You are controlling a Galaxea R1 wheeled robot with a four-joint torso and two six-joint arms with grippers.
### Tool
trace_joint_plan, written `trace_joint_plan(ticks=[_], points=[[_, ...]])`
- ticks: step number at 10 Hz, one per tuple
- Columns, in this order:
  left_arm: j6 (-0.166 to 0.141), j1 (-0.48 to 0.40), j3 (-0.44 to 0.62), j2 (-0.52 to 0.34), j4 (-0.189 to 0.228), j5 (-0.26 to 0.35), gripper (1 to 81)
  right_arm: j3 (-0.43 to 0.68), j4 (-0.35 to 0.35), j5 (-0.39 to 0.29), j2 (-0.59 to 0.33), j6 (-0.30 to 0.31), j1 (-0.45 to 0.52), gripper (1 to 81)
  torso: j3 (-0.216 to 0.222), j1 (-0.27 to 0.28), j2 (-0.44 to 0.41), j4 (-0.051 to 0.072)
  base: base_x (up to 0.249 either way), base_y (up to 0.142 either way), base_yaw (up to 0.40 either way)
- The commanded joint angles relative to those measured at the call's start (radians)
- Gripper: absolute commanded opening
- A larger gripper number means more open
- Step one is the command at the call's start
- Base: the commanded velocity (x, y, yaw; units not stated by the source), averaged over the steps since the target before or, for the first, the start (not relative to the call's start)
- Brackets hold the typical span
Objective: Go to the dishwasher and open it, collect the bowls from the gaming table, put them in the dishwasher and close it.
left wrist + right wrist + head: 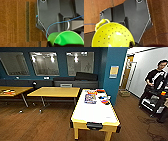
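In the left wrist view a bright green bowl (66, 38) hangs over the wooden floor and the robot's dark base, with my left gripper (51, 44) shut on its rim. In the right wrist view my right gripper (132, 44) is clamped on the rim of a pale yellow-green bowl (112, 36) that has small holes and a loop handle. Straight ahead in the head view stands the gaming table (96, 113), white-topped with yellow sides. The dishwasher is out of view.
Flat colourful game boxes (90, 97) lie at the gaming table's far end. Two yellow-wood tables (55, 92) stand to the left by a dark bench. A teal pillar (112, 72) rises behind the table. A person (156, 79) with a rig stands far right near a doorway (128, 72).
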Motion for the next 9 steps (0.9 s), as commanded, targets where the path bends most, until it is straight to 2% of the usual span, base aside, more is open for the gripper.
trace_joint_plan(ticks=[1, 4, 9], points=[[0.004, -0.042, -0.013, -0.013, 0.008, 0.058, 1.0, 0.000, -0.010, -0.061, -0.017, -0.004, 0.040, 1.0, 0.000, 0.000, 0.000, 0.000, -0.132, 0.000, 0.000], [0.004, -0.040, -0.019, -0.010, 0.016, 0.044, 1.0, 0.000, -0.010, -0.061, -0.017, -0.004, 0.038, 1.0, 0.000, 0.000, 0.000, 0.000, -0.103, 0.000, 0.000], [0.004, -0.039, -0.020, -0.004, 0.016, 0.044, 1.0, -0.001, -0.010, -0.061, -0.009, -0.004, 0.037, 1.0, 0.000, 0.000, -0.001, 0.000, 0.000, 0.000, 0.000]])
